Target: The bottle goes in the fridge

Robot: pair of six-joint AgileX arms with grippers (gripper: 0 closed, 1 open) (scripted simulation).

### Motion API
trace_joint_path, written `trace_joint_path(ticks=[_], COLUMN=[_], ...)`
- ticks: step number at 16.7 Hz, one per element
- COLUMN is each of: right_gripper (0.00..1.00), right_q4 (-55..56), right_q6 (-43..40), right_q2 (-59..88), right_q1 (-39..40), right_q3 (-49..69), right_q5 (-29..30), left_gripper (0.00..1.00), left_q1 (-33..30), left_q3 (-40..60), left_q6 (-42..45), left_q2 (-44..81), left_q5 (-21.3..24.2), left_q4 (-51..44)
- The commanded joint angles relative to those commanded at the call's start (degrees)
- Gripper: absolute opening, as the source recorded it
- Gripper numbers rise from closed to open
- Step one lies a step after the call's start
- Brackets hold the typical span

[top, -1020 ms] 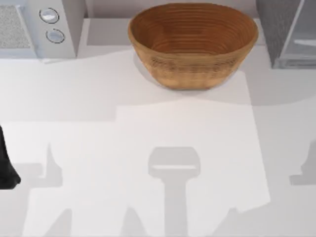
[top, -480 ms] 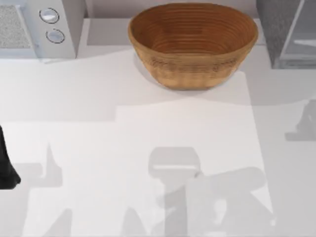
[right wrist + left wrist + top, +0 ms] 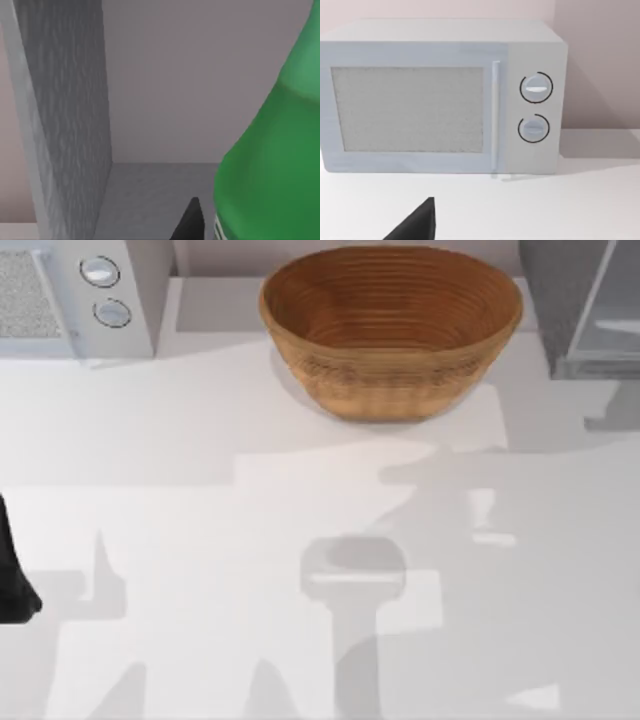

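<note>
Insertion step: right hand (image 3: 197, 225), fingers apparently clamping the small green plastic bottle (image 3: 270, 150) (grip itself cannot be confirmed), is presenting it at the opening of the large grey speckled-sided fridge (image 3: 65, 125); next comes lowering onto its floor, while left hand (image 3: 415, 225) is idling near the left surface edge.

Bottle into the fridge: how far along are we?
Done: the bottle is off the table and sits close before the right wrist camera, apparently carried by the right arm. In hand: that view faces the fridge interior, past its speckled side panel. Left: setting the bottle down inside and releasing. The left arm waits at the table's left edge, facing the microwave.
</note>
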Motion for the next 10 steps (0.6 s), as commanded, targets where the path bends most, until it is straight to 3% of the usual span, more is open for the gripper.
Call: trace_joint_path(ticks=[10], right_gripper=[0.01], right_q4=[18.86], right_q6=[-0.03], right_q2=[35.04], right_q1=[-4.74], right_q3=[16.47], right_q5=[-4.21], left_gripper=[1.0], left_q1=[0.0], left_q3=[0.0], left_q6=[0.0], left_q2=[0.0], left_q5=[0.0], left_q4=[0.0])
